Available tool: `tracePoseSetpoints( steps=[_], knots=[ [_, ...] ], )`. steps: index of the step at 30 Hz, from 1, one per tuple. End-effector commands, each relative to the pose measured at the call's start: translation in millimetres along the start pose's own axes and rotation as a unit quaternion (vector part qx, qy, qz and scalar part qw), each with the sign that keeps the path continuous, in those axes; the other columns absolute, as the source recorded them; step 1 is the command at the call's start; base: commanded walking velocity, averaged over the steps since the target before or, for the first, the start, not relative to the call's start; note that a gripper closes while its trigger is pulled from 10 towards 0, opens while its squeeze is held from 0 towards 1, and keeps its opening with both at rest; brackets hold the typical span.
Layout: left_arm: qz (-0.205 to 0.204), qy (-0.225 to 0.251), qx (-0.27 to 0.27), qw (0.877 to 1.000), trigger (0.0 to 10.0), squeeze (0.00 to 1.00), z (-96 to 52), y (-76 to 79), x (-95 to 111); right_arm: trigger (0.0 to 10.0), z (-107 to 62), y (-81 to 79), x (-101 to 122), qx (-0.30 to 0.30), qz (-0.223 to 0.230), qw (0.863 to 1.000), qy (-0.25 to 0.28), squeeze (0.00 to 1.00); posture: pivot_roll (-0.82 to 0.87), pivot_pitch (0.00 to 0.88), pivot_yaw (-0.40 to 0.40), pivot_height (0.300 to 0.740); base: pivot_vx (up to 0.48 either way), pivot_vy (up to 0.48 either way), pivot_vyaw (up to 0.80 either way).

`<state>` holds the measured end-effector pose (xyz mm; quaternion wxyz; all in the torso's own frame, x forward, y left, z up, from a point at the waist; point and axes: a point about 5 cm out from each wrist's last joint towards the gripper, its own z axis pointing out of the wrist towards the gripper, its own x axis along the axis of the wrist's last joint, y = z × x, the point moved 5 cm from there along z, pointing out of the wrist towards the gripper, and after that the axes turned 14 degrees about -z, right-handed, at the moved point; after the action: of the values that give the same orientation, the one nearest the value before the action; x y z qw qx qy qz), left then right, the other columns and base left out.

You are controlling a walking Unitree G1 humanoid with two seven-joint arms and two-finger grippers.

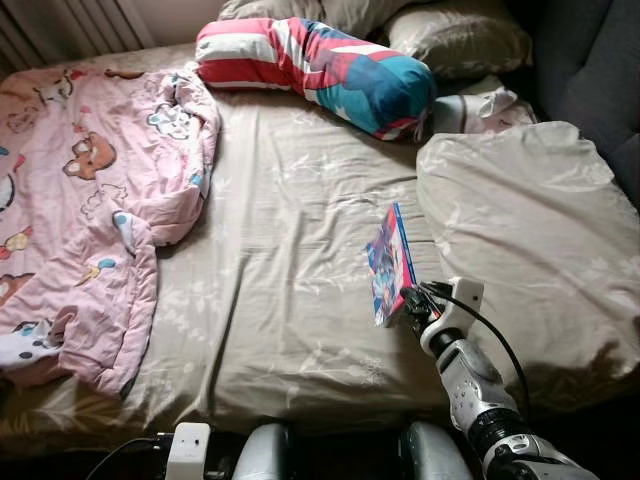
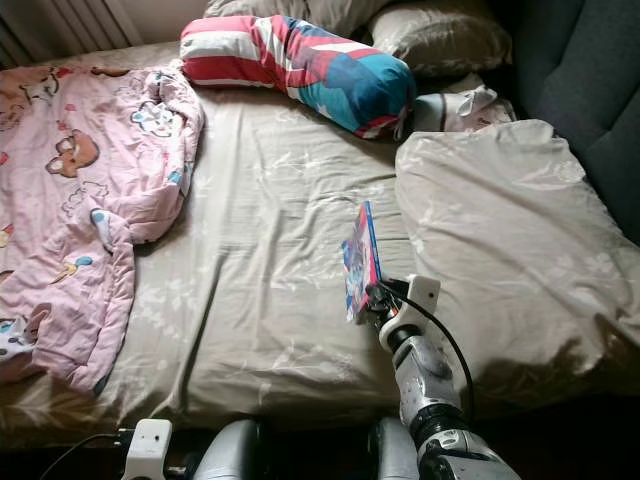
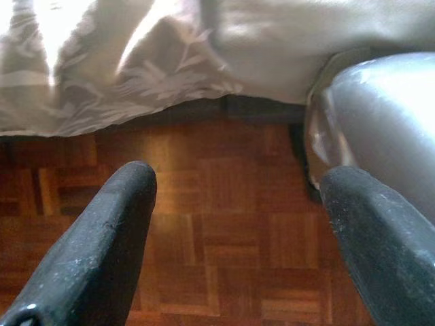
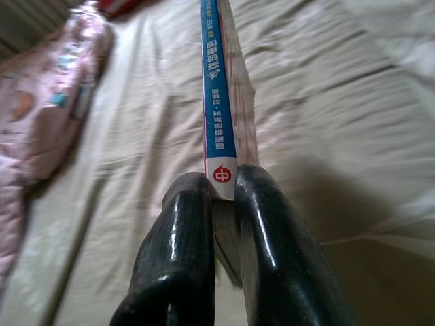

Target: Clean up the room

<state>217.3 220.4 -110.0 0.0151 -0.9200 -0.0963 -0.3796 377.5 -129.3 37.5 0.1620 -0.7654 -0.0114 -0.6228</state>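
Note:
A thin colourful book [image 1: 390,262] with a blue spine [image 4: 217,102] stands on edge above the beige bed sheet [image 1: 290,260], tilted upright. My right gripper [image 1: 408,298] is shut on its near end, with the two black fingers [image 4: 183,251] pinching it. A pink cartoon-print blanket [image 1: 80,210] lies crumpled on the left of the bed. My left gripper [image 3: 234,224] hangs open beside the bed over the wooden parquet floor [image 3: 217,224], holding nothing.
A striped red, white and blue bolster [image 1: 320,70] lies across the head of the bed, with grey pillows [image 1: 460,35] behind it. A bunched beige duvet [image 1: 530,240] covers the right side. A dark headboard [image 1: 590,70] stands at the far right.

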Motion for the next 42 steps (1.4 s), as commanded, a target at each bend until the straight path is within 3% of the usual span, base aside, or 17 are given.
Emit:
tracePoseSetpoints(
  steps=[1, 6, 11, 24, 42],
  knots=[
    [0.018, -0.017, 0.006, 1.0, 10.0, 0.0, -3.6, -9.4, -10.0, 10.0, 2.8, -10.1, 1.7, 0.022, 0.007, 1.0, 0.008, 0.0, -0.03, 0.243, 0.133, 0.657, 0.0, 0.0, 0.0],
    [0.025, -0.013, 0.002, 1.0, 10.0, 0.0, -4.2, -9.4, -9.5, 10.0, -2.1, -11.7, -15.6, 0.025, -0.008, 0.999, -0.023, 0.0, -0.02, 0.246, 0.139, 0.657, 0.0, 0.0, 0.0],
    [0.03, -0.011, 0.0, 0.999, 10.0, 0.0, -5.3, -10.4, -10.4, 10.0, -12.8, 9.3, -37.1, -0.03, -0.03, 0.996, -0.077, 0.0, -0.01, 0.249, 0.148, 0.657, 0.0, 0.0, 0.0],
    [0.039, -0.002, -0.009, 0.999, 10.0, 0.0, -4.6, -6.9, -6.5, 10.0, -24.4, 35.2, -45.1, -0.092, -0.072, 0.988, -0.101, 0.0, -0.01, 0.259, 0.157, 0.657, 0.0, 0.0, 0.0],
    [0.04, 0.003, -0.011, 0.999, 10.0, 0.0, -3.6, -4.9, -3.2, 10.0, -24.1, 36.2, -43.3, -0.095, -0.083, 0.987, -0.098, 0.04, -0.01, 0.268, 0.152, 0.657, 0.0, 0.0, 0.0]
  ],
)
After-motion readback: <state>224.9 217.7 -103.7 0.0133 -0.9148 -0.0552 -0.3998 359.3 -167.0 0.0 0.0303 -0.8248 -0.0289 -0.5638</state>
